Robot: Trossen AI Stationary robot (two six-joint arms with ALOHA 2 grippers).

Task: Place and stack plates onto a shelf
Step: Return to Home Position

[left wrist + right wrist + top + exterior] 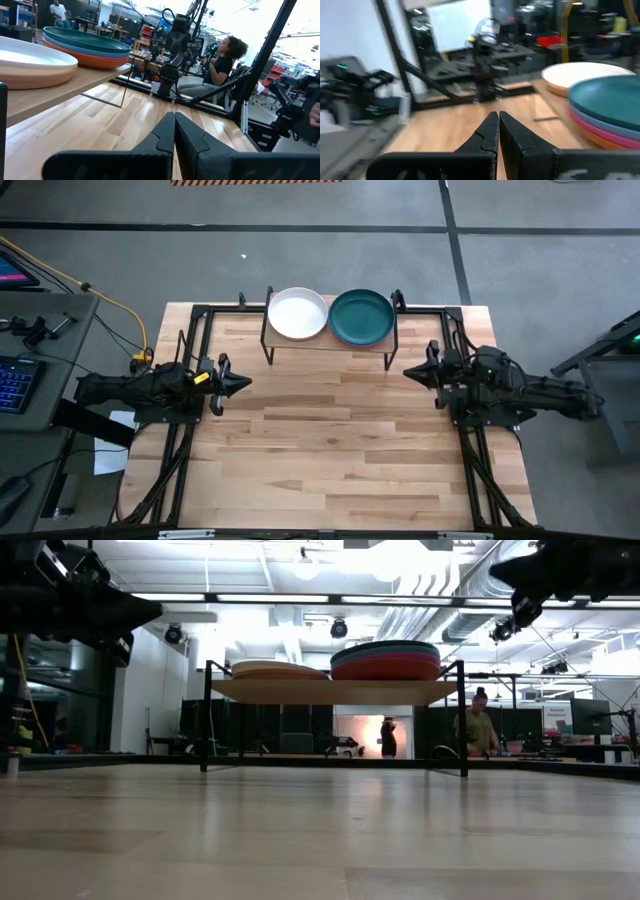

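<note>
The shelf (pixel 330 340) stands at the table's far edge on thin black legs. Two piles of plates rest on it: a white plate (pixel 298 313) tops the left pile, with a salmon pink one under it (pixel 35 77). A dark green plate (pixel 361 316) tops the right pile, over several coloured plates (pixel 385 667). My left gripper (pixel 243 383) hovers shut over the table's left side, empty. My right gripper (pixel 410 372) hovers shut over the right side, empty. Both are clear of the shelf.
Black frame rails (pixel 185 440) run along the table's left, right and far edges. Bare wooden tabletop (pixel 330 440) spreads between the arms and toward the near edge. People show in the room beyond the table (pixel 479 727). A keyboard and cables lie off the left side (pixel 15 380).
</note>
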